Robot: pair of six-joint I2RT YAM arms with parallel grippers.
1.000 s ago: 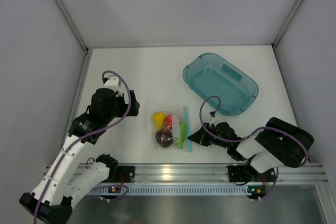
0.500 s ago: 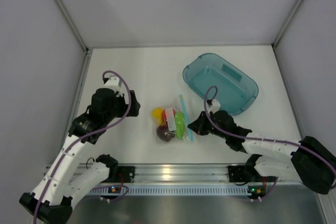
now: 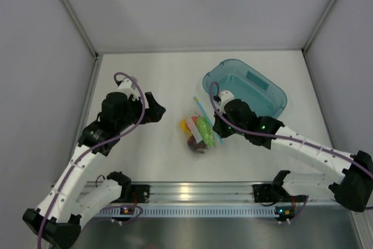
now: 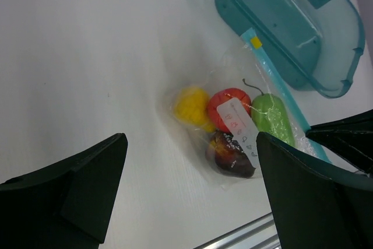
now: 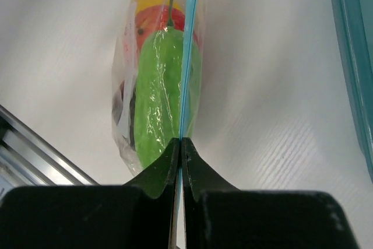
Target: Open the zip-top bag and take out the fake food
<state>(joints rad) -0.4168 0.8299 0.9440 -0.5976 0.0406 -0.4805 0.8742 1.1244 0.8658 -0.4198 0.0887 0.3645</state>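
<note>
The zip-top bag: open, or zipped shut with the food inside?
The zip-top bag looks shut: its blue zip strip, pinched by the right fingers, runs as one unsplit line, fake food inside.

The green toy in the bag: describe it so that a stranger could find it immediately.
Find the teal tray. Beside it, nearer the arms, is the clear zip-top bag. Inside, it is the only green oblong piece, next to the blue zip strip; the other pieces are rounder.

The left arm (image 3: 73, 173) and right arm (image 3: 309, 151) wear white shells over black joint housings, a purple cable (image 3: 141, 100) looping along each. The left gripper (image 3: 158, 108) and right gripper (image 3: 216, 127) are black.
</note>
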